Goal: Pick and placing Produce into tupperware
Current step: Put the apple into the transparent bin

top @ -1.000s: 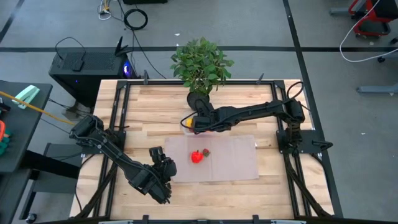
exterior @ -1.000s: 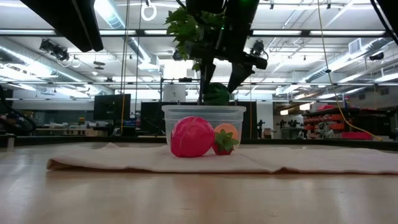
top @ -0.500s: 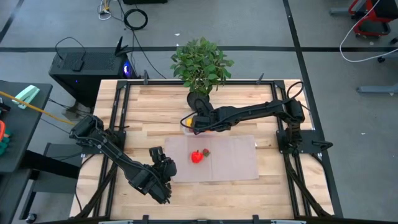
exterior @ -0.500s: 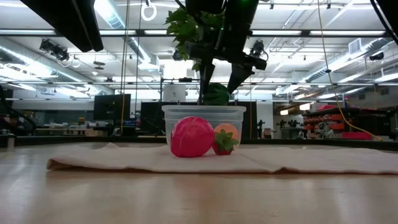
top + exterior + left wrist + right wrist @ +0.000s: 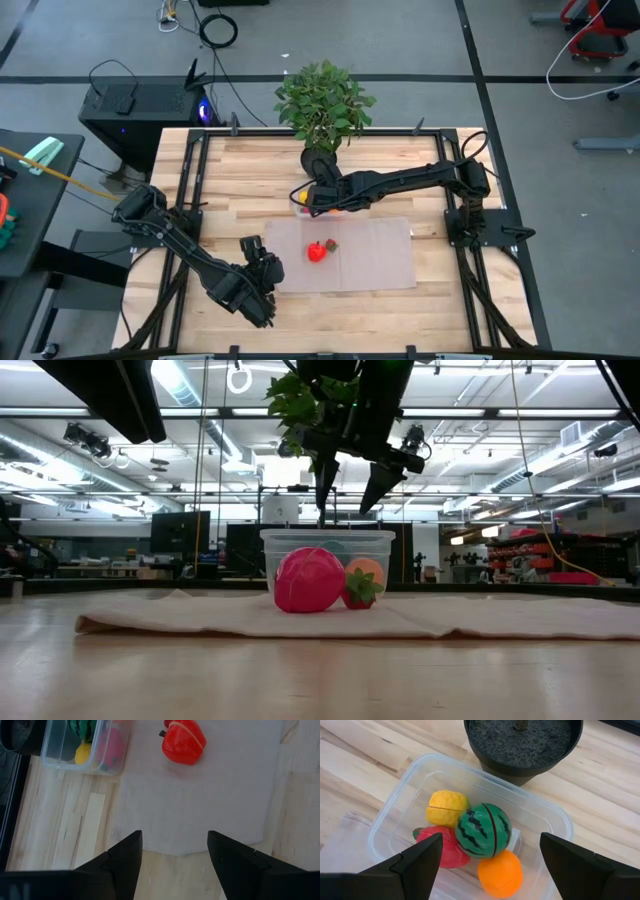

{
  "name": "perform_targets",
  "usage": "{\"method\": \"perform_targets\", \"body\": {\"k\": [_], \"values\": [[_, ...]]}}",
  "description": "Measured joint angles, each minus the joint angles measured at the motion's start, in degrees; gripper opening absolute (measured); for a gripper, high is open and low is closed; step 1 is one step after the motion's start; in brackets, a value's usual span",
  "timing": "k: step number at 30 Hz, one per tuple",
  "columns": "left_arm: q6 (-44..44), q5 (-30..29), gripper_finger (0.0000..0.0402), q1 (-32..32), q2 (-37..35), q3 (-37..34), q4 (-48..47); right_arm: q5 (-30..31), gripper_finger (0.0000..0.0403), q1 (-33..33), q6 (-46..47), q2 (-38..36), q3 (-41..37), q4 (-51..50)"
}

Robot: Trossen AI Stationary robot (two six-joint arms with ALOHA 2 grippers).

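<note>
High view: the right gripper [image 5: 308, 197] is seen over the tupperware [image 5: 302, 200], just beside the potted plant [image 5: 322, 108]; the left gripper [image 5: 252, 246] is parked near the mat [image 5: 375, 255], on which a red pepper [image 5: 317, 251] and a small strawberry [image 5: 332, 244] are left. Low view: right fingers are spread apart above the container rim, nothing held; pepper and strawberry are seen in front of the tupperware. Left wrist view: left fingers [image 5: 125, 857] are parted and empty, with the pepper ahead on the mat. Right wrist view: a watermelon [image 5: 483, 830], lemon [image 5: 448, 807], orange [image 5: 500, 874] and a red piece [image 5: 440, 847] are seen inside the tupperware, touching each other, with the plant pot just beside it.
</note>
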Motion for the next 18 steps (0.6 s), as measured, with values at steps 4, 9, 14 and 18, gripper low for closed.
{"method": "perform_targets", "body": {"k": [4, 9, 14, 18], "values": [[0.0, 0.0, 0.0231, 0.0, 0.0, 0.0, 0.0, 0.0, 0.0339, 0.0, 0.0, 0.0, 0.0, 0.0], [0.0, 0.0, 0.0231, 0.0, 0.0, 0.0, 0.0, -2.9, 0.0338, 0.7, -0.1, 0.0, 0.0, 0.0], [0.0, 0.0, 0.0231, 0.0, 0.0, 0.0, 0.0, -6.3, 0.0338, 3.9, -4.3, 0.0, 0.0, -0.1], [0.0, 0.0, 0.0231, 0.0, 0.0, 0.0, 0.0, -6.9, 0.0338, 8.1, -7.2, 0.0, 0.1, -1.4]]}}
